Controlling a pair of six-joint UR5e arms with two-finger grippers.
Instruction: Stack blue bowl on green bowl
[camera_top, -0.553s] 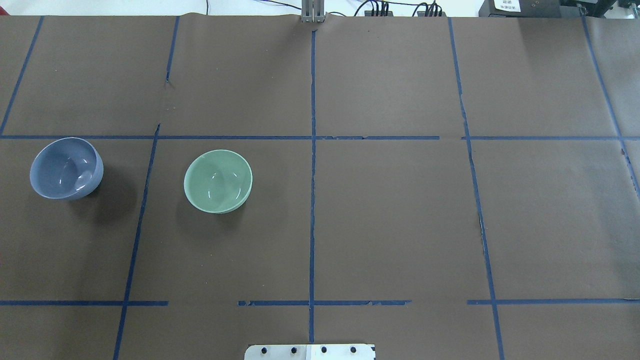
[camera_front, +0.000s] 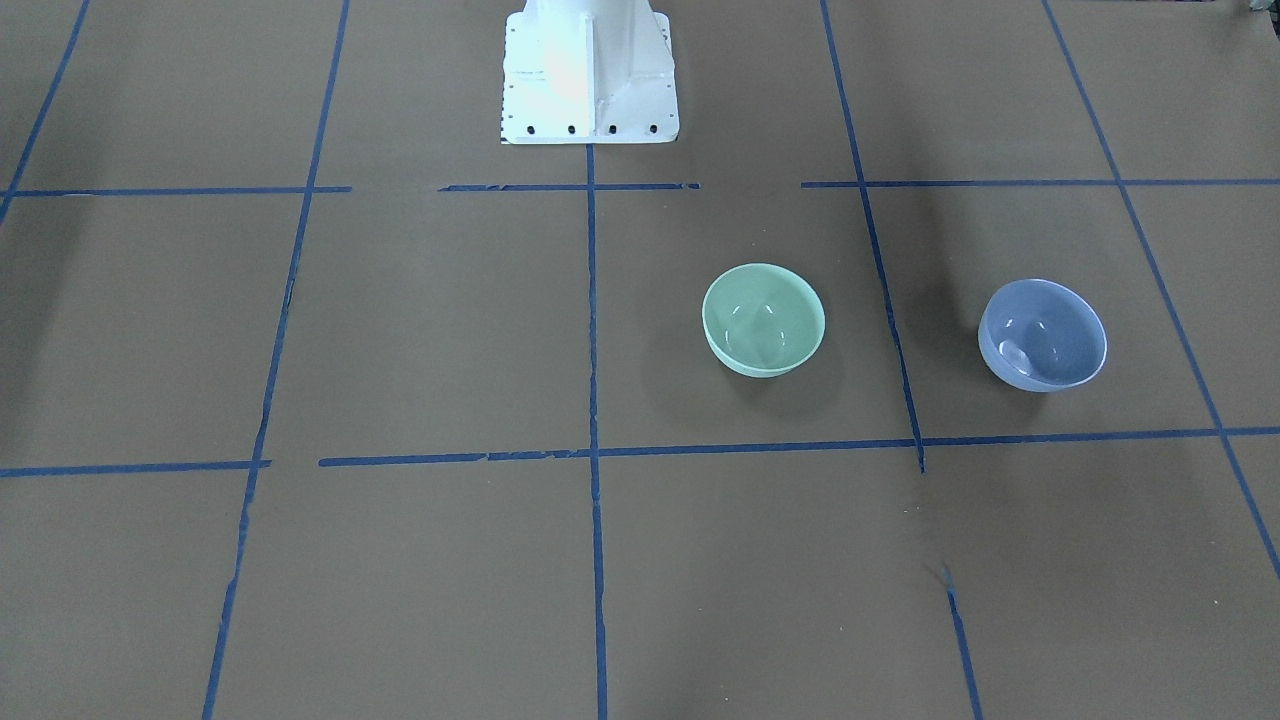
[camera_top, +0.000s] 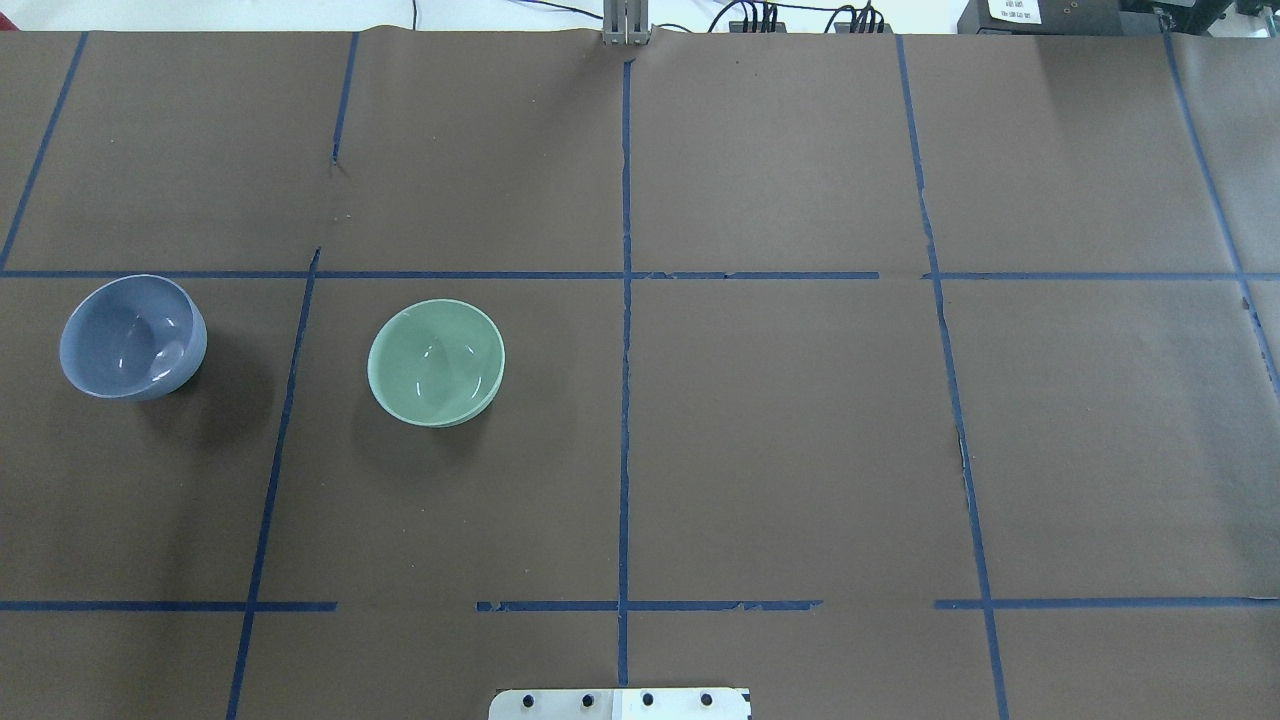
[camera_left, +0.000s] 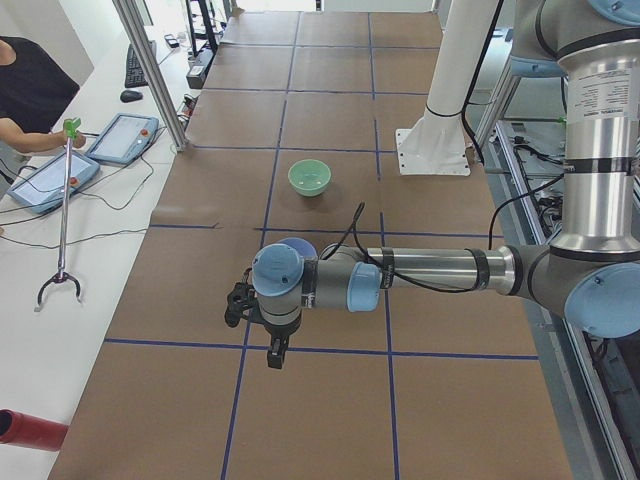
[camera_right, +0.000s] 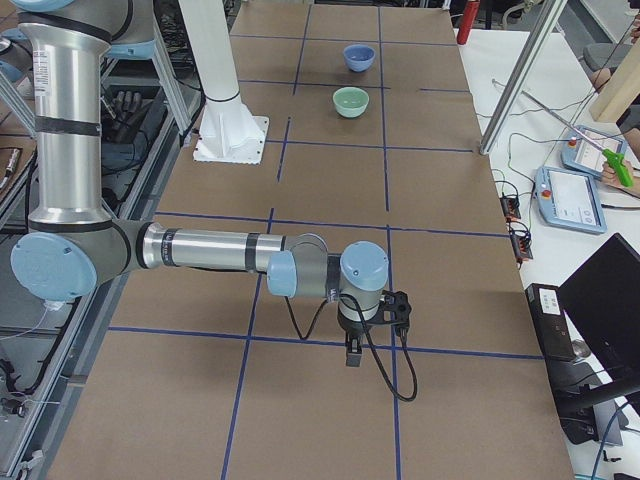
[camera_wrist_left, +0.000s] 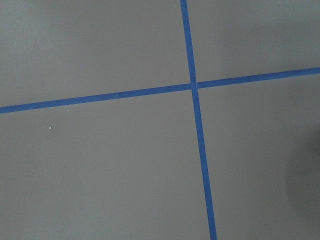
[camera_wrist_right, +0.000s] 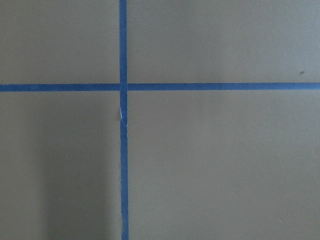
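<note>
The blue bowl (camera_top: 132, 337) stands upright on the brown table at the left in the overhead view, but at the right in the front view (camera_front: 1043, 335). The green bowl (camera_top: 436, 362) stands upright a short way to its right, apart from it, but to its left in the front view (camera_front: 763, 318). Both are empty. Neither gripper shows in the overhead or front views. The left gripper (camera_left: 274, 352) hangs above the table on the near side of the blue bowl (camera_left: 297, 245), which the arm partly hides. The right gripper (camera_right: 352, 352) hangs far from both bowls. I cannot tell whether either is open or shut.
Blue tape lines (camera_top: 625, 330) divide the table into a grid. The white robot base (camera_front: 588, 70) stands at the robot's edge. Beside the table are tablets (camera_left: 122, 137), an operator (camera_left: 30, 85) holding a grabber stick (camera_left: 63, 215), and a laptop (camera_right: 610, 300).
</note>
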